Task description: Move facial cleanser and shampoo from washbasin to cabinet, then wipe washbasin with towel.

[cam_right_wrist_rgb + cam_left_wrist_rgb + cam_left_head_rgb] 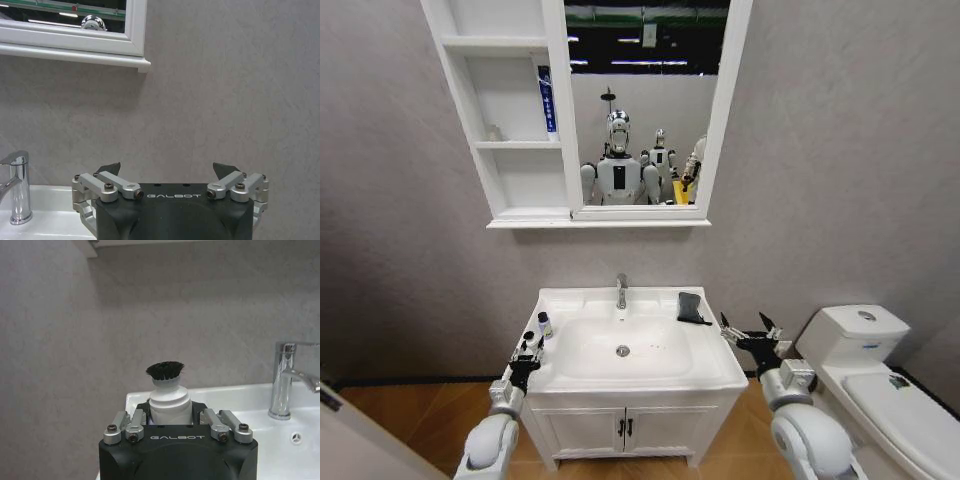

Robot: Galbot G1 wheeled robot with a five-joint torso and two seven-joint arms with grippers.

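From the head, the white ceramic washbasin point(715, 365) carries the dark folded towel point(692, 307); a blue tube point(547, 98) stands in the white wall cabinet point(516, 180).

Left wrist: the left gripper point(171, 416) clamps a small white brush-capped bottle point(170, 399), ready for lifting.

Right wrist: the right gripper point(169, 170) waits spread apart beside the basin.

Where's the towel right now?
In the head view the towel lies on the washbasin rim at the back right corner, right of the tap; the open right gripper hovers nearby, not touching it.
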